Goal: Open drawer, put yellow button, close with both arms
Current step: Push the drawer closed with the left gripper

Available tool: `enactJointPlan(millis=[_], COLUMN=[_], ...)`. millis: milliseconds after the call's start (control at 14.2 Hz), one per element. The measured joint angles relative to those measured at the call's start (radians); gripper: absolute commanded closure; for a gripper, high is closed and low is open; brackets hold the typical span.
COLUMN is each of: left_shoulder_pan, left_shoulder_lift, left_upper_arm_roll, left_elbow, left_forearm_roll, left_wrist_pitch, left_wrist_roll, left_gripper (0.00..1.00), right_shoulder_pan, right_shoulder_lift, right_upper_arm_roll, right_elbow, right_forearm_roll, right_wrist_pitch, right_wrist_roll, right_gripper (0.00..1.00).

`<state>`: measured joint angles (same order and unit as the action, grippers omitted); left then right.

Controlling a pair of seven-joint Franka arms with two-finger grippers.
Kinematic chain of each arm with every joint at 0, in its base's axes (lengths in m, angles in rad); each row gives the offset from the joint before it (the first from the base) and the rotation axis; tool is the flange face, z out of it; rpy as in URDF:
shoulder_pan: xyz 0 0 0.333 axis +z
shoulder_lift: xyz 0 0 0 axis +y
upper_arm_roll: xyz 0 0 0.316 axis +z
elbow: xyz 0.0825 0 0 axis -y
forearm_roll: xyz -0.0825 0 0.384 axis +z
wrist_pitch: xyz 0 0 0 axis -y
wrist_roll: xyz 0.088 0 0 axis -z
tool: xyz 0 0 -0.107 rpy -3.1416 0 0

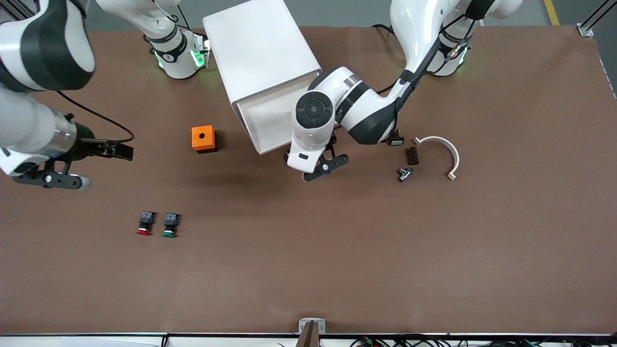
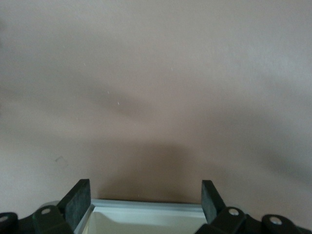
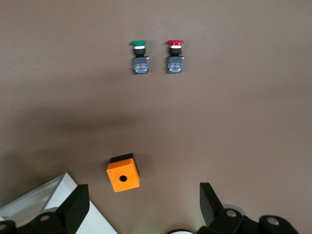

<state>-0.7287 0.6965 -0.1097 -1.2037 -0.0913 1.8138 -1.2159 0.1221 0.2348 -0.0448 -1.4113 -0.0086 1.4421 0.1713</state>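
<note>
The white cabinet (image 1: 262, 53) stands between the arm bases. Its highest drawer (image 1: 267, 113) is pulled out toward the front camera and shows a pale inside. My left gripper (image 1: 308, 166) hangs over the drawer's front edge. In the left wrist view that gripper (image 2: 146, 202) is open, and the drawer's front rim (image 2: 146, 207) lies between its fingers (image 2: 78, 202) without touching them. My right gripper (image 1: 123, 152) is open and holds nothing, up over the table toward the right arm's end; in its own wrist view this gripper (image 3: 144, 202) looks down on an orange box and two capped buttons. The yellow button is out of view.
An orange box (image 1: 204, 139) with a round hole stands beside the drawer. A red-capped button (image 1: 145, 223) and a green-capped button (image 1: 170, 225) lie side by side nearer the front camera. Toward the left arm's end lie a white curved piece (image 1: 450, 154) and small dark parts (image 1: 410, 156).
</note>
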Motion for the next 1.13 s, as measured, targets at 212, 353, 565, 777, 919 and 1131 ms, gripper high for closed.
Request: enactJointPlan(millis=[212, 353, 565, 777, 919, 1131], left_shoulder_pan=[-0.041, -0.057, -0.071, -0.083, -0.088, -0.098], left_shoulder_lift=[0.000, 0.000, 0.000, 0.000, 0.000, 0.000], left_upper_arm_roll=[-0.001, -0.001, -0.001, -0.001, -0.001, -0.001], left_elbow=[-0.002, -0.003, -0.004, -0.008, -0.015, -0.024], left_forearm_roll=[-0.012, -0.019, -0.047, -0.090, -0.140, -0.185], left_wrist_pitch=[0.000, 0.000, -0.007, -0.018, -0.036, -0.043], left_wrist_roll=[-0.003, -0.003, -0.009, -0.056, -0.069, -0.074], left_gripper=[0.00, 0.00, 0.00, 0.00, 0.00, 0.00], right_shoulder_pan=[-0.077, -0.121, -0.144, -0.145, -0.151, -0.154], right_shoulder_lift=[0.000, 0.000, 0.000, 0.000, 0.001, 0.001], right_upper_arm_roll=[0.001, 0.001, 0.002, 0.007, 0.007, 0.010], right_elbow=[0.010, 0.011, 0.011, 0.011, 0.011, 0.013], right_forearm_roll=[-0.002, -0.001, -0.001, -0.001, -0.001, -0.002], right_wrist_pitch=[-0.003, -0.004, -0.004, -0.004, -0.003, -0.002], right_wrist_roll=[-0.081, -0.094, -0.101, -0.101, -0.100, -0.100], right_gripper=[0.00, 0.00, 0.00, 0.00, 0.00, 0.00])
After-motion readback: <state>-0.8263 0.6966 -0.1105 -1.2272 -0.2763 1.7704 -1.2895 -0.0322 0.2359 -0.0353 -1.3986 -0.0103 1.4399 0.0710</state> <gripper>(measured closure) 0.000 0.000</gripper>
